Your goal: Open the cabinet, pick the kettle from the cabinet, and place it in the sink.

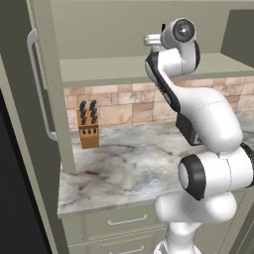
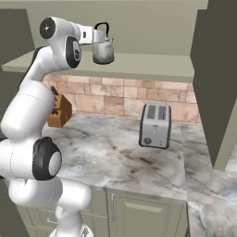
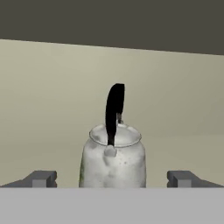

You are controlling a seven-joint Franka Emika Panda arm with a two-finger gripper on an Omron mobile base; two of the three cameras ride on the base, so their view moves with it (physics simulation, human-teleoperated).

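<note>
Pincer (image 3: 112,178) stands spread wide apart, one fingertip either side of the kettle (image 3: 113,157), with nothing clamped yet. That kettle sits upright inside the cabinet (image 2: 152,62) on its shelf, well above the toaster (image 2: 155,125) on the table (image 2: 115,157) below. Closing from here looks risky: the round metal body is broad (nearly as wide as the gap), so an off-centre squeeze could nudge it deeper along the shelf or let it slip and drop onto the table.
</note>
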